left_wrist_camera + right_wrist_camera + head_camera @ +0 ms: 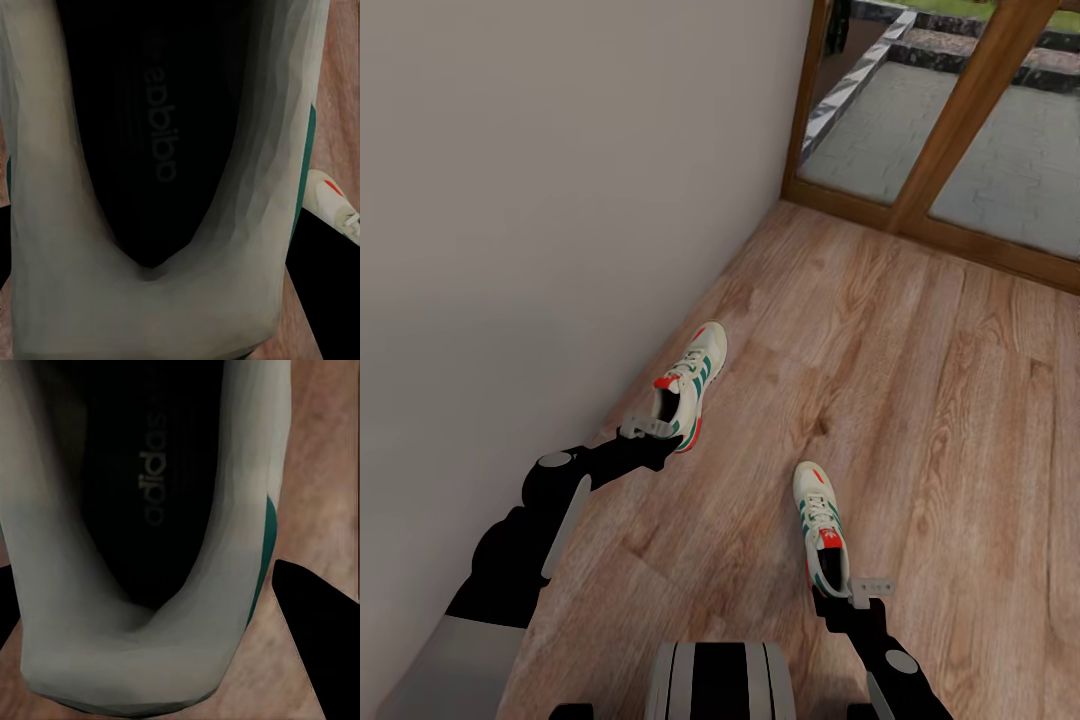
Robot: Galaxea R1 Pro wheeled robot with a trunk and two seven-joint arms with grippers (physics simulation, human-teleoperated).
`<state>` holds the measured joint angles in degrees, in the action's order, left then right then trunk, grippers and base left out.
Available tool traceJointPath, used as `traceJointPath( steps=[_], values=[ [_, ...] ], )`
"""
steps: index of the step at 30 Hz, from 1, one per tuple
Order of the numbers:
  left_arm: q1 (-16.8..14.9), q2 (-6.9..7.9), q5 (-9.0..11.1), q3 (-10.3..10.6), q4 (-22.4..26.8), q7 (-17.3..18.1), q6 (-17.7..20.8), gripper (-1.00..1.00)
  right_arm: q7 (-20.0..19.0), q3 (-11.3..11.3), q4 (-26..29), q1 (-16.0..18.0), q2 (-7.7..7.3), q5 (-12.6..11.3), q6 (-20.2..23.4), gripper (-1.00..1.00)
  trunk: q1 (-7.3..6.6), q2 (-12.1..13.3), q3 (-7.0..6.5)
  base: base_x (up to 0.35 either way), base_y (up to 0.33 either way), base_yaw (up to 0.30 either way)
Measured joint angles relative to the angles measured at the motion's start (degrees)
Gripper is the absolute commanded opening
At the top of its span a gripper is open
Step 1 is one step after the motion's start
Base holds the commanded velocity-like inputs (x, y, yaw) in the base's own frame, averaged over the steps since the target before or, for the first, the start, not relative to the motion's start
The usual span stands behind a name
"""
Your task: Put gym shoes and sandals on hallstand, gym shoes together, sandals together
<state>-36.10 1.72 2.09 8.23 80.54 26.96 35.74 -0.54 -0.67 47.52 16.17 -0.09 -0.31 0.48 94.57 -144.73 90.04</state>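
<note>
Both grippers pinch a shoe heel: right gripper (852, 592) one shoe (820, 522), left gripper (650, 428) another shoe (695, 385) by the wall (540, 200). One shoe is right of the wall.

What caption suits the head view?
Both arms reach two gym shoes on the corridor floor: left tool at one heel, right tool at the other.

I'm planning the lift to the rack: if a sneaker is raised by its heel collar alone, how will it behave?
The sneaker by the wall would probably hang toe-down, since the left pincer sits at its heel end and the long toe lies beyond. The collar looks thin and soft, so it may flex. It is likely light, and unlikely to roll.
</note>
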Motion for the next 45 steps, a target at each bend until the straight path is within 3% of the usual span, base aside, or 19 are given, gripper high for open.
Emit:
traceJointPath(
  steps=[15,25,27,29,30,31,38,45],
  values=[
    [0.0,0.00,0.0,0.2,-0.4,0.0,0.0,-1.00,0.1,0.0,0.3,0.0,0.00,0.0,0.1,-1.00,-0.39,0.2,-3.33,0.000,0.000,0.000],
    [0.2,0.00,0.0,2.1,-1.5,-0.5,-0.4,-1.00,0.4,-0.4,1.3,-0.3,-0.12,-0.1,0.1,-1.00,-0.64,0.3,-5.54,0.000,0.000,0.000],
    [0.2,0.00,0.0,2.1,-1.8,-0.5,-0.5,-1.00,0.4,-1.2,1.5,-0.4,-0.15,-0.1,0.1,-1.00,-0.70,0.4,-5.98,0.000,0.000,0.000],
    [0.2,-0.01,-0.1,2.1,-3.7,-0.5,-0.9,-1.00,0.5,-3.5,2.3,-0.5,-0.14,-0.1,0.1,-1.00,-0.75,0.4,-6.43,0.000,0.000,-0.045],
    [0.2,-0.61,0.1,2.2,-9.8,-1.3,-6.3,-1.00,0.4,-7.5,3.6,-0.5,-0.08,-0.1,0.6,-1.00,-0.77,0.4,-6.67,0.000,0.000,-0.124],
    [0.2,-0.71,-0.1,2.1,-11.6,-1.4,-7.6,-1.00,0.4,-14.5,3.7,-0.5,-0.12,0.0,0.7,-1.00,-0.79,0.4,-6.91,0.000,0.000,-0.152],
    [0.3,-0.89,0.3,2.1,-17.4,-1.6,-13.1,-1.00,0.2,-15.2,3.8,-0.5,-0.02,0.0,0.7,-1.00,-0.98,0.5,-8.74,0.000,0.000,-0.250],
    [0.3,-0.94,0.4,2.0,-18.7,-1.6,-14.3,-1.00,-0.1,-15.4,3.7,-0.5,-0.01,0.0,0.7,-1.00,-1.16,0.6,-10.67,0.000,0.000,-0.268]
  ],
)
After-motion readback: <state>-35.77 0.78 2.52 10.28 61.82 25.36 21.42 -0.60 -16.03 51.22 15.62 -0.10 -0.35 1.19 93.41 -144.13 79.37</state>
